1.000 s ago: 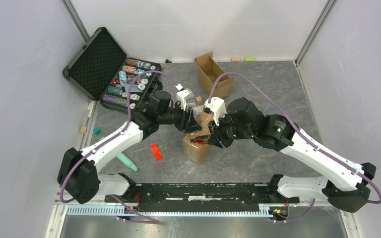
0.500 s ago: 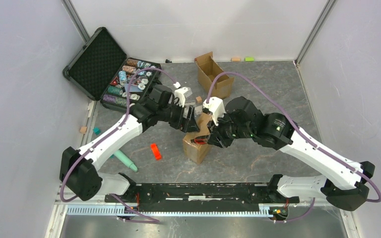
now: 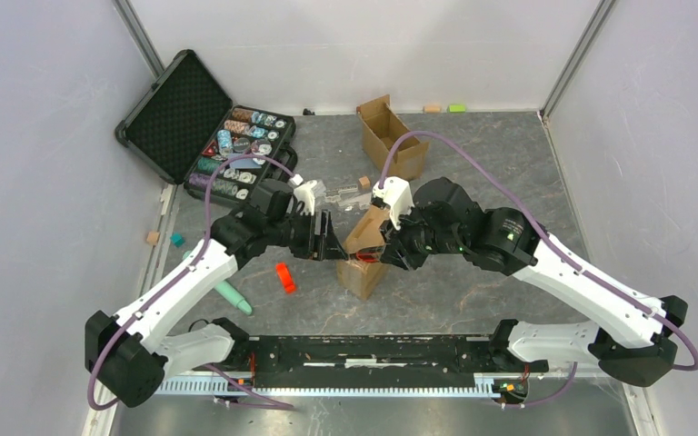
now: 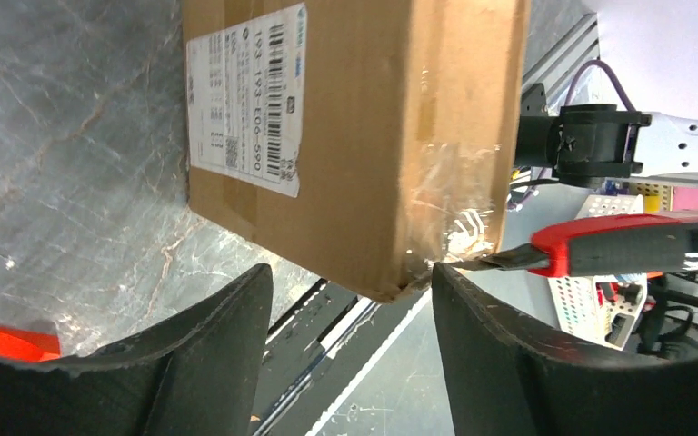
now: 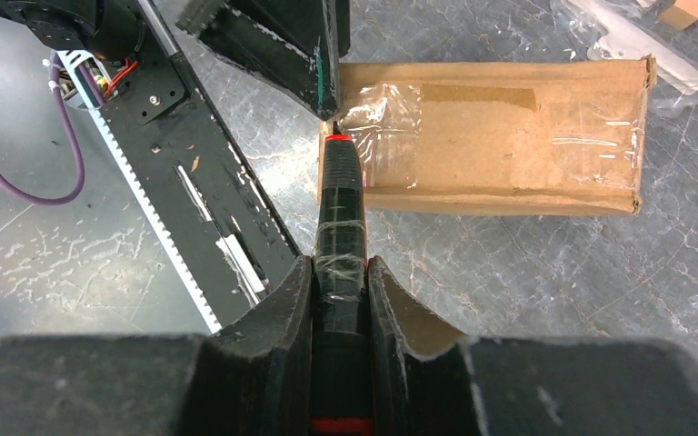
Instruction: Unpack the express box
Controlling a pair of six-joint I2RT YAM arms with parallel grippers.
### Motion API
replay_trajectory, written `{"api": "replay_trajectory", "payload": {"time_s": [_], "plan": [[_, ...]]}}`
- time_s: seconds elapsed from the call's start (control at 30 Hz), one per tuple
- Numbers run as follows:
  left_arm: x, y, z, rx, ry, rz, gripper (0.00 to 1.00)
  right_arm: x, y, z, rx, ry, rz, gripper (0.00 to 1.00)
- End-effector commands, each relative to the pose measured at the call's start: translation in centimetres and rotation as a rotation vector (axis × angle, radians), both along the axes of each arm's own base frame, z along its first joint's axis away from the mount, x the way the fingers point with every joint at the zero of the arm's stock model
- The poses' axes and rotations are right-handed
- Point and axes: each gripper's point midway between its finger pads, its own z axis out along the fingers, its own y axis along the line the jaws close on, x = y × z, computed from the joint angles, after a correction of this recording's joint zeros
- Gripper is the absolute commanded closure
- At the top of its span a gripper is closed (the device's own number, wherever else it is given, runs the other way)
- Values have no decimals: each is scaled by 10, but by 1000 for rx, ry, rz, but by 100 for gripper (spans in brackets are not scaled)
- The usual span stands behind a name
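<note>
The express box (image 3: 360, 272) lies mid-table, brown cardboard with a white label (image 4: 245, 100) on one side and clear tape over its near end (image 5: 386, 118). My left gripper (image 3: 325, 240) hovers open at the box's left side. The box's lower corner (image 4: 391, 286) sits between its fingers (image 4: 227, 318), ungripped. My right gripper (image 5: 340, 272) is shut on a black-and-red knife (image 5: 341, 195). The knife's blade tip (image 4: 482, 263) touches the taped corner of the box.
An open black case of poker chips (image 3: 236, 154) stands at the back left. An unlabelled cardboard box with raised flaps (image 3: 391, 136) sits at the back. A clear plastic bag (image 3: 341, 193), a red piece (image 3: 284, 277) and a mint cylinder (image 3: 233, 295) lie around. The base rail (image 3: 363, 350) runs along the near edge.
My left gripper has drawn back from over the box's far end, moving left and nearer, with its jaws wider apart. The right gripper and knife have stayed put.
</note>
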Motion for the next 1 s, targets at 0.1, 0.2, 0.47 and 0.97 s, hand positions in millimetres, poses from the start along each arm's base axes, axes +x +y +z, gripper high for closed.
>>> {"api": "replay_trajectory", "payload": {"time_s": [0.1,0.2,0.47,0.97], "plan": [[7,-6,-8,-25,40,46,40,6,-7,1,-16,-28,-39,100],[13,-3,-12,5,25,63,50,3,-8,0,-22,-16,-24,100],[23,-1,-14,46,0,79,77,-8,-15,-4,-55,26,6,100],[29,1,-15,65,-15,100,97,-25,-32,-2,-101,77,25,100]]}}
